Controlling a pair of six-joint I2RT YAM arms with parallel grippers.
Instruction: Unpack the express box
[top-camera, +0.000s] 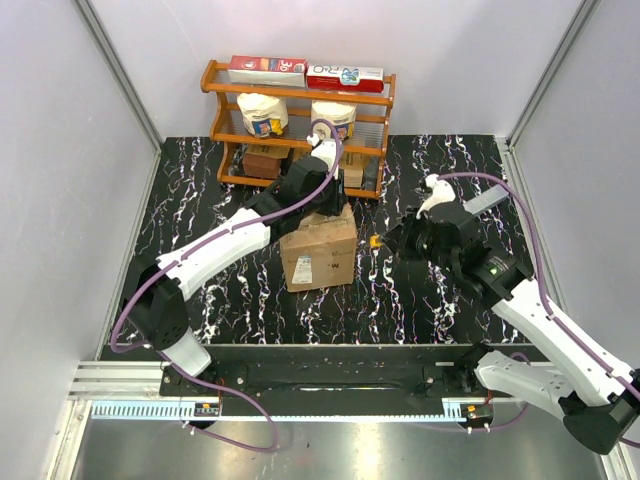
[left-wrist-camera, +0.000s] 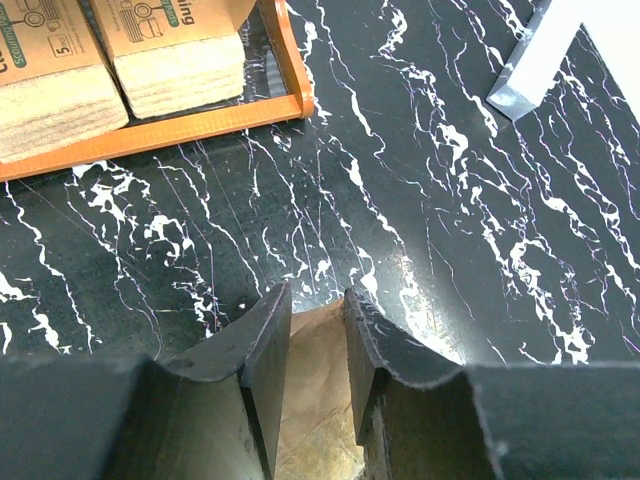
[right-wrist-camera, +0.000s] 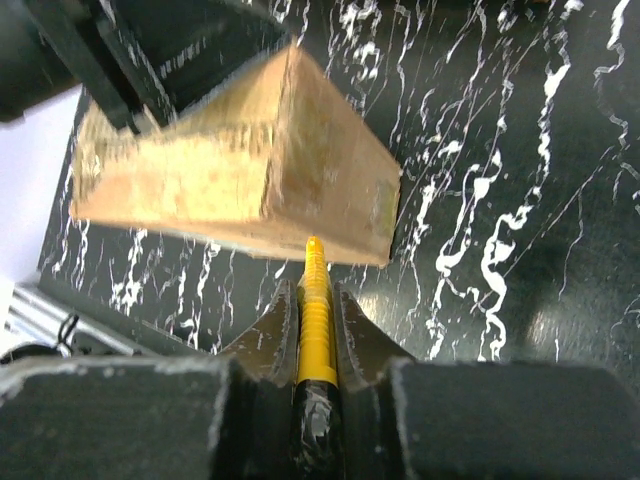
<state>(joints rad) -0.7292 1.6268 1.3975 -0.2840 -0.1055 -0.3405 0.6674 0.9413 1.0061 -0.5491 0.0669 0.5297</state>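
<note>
Black, white-veined surface (top-camera: 400, 305) boxed in by pale walls, with an orange rack (top-camera: 298, 95) along the far side. The express box (top-camera: 320, 258) sits mid-surface, just in front of the rack, its white label showing on the near side. Your left tool (left-wrist-camera: 315, 300) hangs over the box's far top edge with the jaws narrow and brown cardboard wedged between the pads. This reads as a pinch on a flap or rim, though the wrist view does not show which. Your right tool (right-wrist-camera: 315, 295) is clamped tight on a yellow implement (right-wrist-camera: 313, 262), thin and straight. It is likely a cutter, but no blade can be made out. Note the relation that matters: the box lies to the left of your right tool, dead ahead of the implement's tip. The implement's long axis runs right to left across the surface, aimed at the box's right side, high, about level with its top. The overhead view shows a thin strip of surface between tip and cardboard. In the right wrist view the tip overlaps the box's edge, so you cannot call contact either way. The left arm is on the box and acts as the steadying side, while the right arm is near but apart from it. By my reading the box is not yet opened. No tape seam can be made out here, so find it before you advance. The tip sits high, and a straight push would likely shove the box toward your left tool.
</note>
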